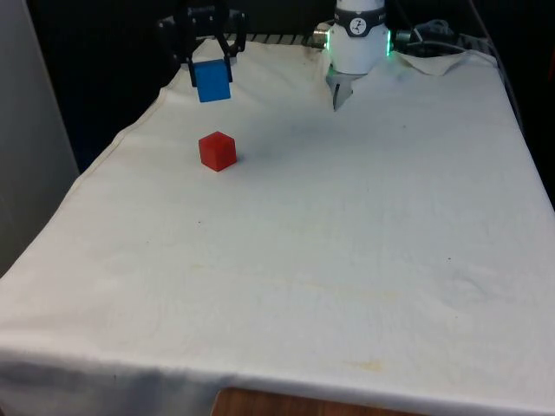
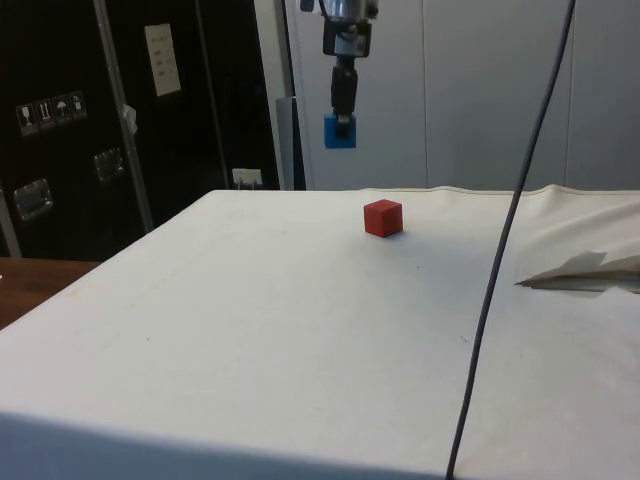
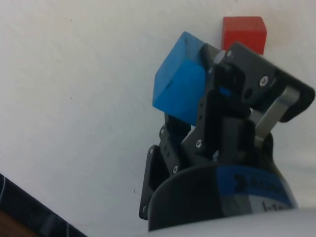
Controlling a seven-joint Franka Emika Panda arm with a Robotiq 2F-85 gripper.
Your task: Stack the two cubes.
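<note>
The black two-finger gripper has its jaws clamped on the small blue cube, held high above the white cloth, with the red cube waiting below, slightly farther from the camera, so placing remains.

The blue cube is a plain, solid-coloured block held off the tabletop, pinched between the black fingers. In the front view it hangs in the upper left of the frame, slightly turned, clear of the cloth. In the side view it hangs at upper centre, well above the surface.

The red cube sits flat on the tabletop, one corner turned toward the front camera, below the blue one in frame and apart from it. The side view shows it resting just right of centre.
</note>
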